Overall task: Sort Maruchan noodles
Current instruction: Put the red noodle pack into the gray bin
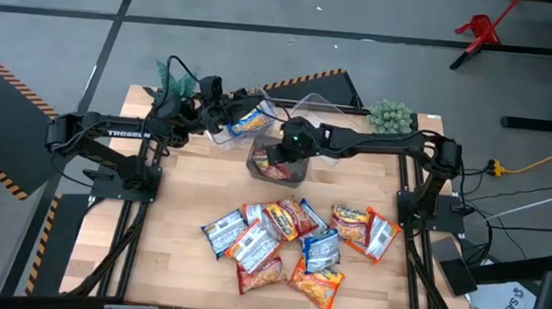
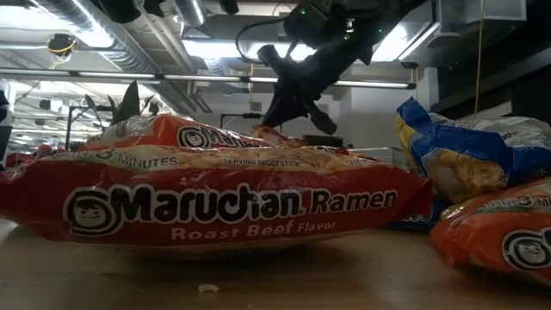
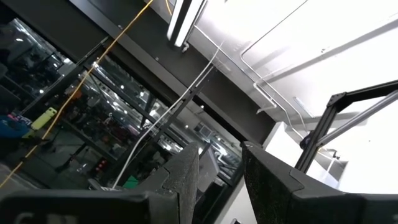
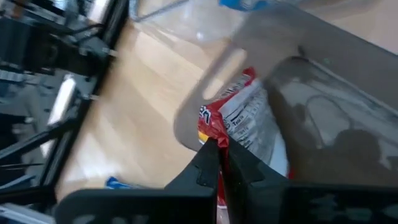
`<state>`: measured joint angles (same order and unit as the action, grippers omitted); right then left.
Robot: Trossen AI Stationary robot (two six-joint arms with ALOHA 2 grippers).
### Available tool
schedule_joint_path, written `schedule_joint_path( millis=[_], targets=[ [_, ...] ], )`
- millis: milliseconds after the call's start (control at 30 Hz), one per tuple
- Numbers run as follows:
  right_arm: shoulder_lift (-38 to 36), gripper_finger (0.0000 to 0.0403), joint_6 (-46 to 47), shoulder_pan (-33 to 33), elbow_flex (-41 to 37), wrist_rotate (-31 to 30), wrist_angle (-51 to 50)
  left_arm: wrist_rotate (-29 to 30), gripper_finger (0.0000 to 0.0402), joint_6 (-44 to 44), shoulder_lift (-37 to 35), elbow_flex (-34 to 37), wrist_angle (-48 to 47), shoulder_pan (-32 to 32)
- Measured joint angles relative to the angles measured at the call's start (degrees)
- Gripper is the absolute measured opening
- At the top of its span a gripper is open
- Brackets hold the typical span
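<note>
Right pincer point(image 4: 219, 163) sits over the grey bin point(image 1: 277, 164), fingers pressed together on the edge of a red-white packet point(image 4: 245, 124). Thin crinkly wrapper, so a pinch on the edge seam is enough; the packet hangs below the pincer, partly inside the bin, reading as mid-drop into the red pile. The bin wall under the pincer keeps the packet from sliding back onto the worktop point(image 1: 183, 206).

Left pincer point(image 1: 222, 111) is raised beside a clear bin point(image 1: 244, 122), just across from the right pincer. A blue-yellow packet point(image 1: 251, 123) lies in that bin, next to the left pincer. Left fingers point(image 3: 186, 180) stand slightly apart with nothing visible between them, and its wrist camera looks up at the ceiling, so I judge it empty and parked clear of the right arm's path.

Unsorted pile point(image 1: 289, 239) lies on the worktop well in front of the right pincer, toward the front edge, mixed colours, some overlapping. A Roast Beef packet point(image 2: 215, 207) is nearest the low camera.

Next call: release into the grey bin. Risk: wrapper snags the rim.
</note>
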<state>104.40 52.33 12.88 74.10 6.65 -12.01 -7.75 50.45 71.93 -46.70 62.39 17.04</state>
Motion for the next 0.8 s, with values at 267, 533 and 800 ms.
schedule_joint_path(
  millis=[267,533,800],
  targets=[
    [-0.2,0.0004,-4.9,0.2,0.2,-4.4,-8.4,0.7,0.0117,0.0,0.0,0.0,-0.3,0.0],
    [0.0,0.0072,-11.6,0.7,0.0,-7.0,-21.8,1.0,0.0117,0.0,0.0,0.0,-0.7,0.0],
    [0.0,0.0181,-21.8,0.4,0.0,1.1,-21.2,4.3,0.0117,0.0,0.0,0.0,-5.8,0.0]
  ],
)
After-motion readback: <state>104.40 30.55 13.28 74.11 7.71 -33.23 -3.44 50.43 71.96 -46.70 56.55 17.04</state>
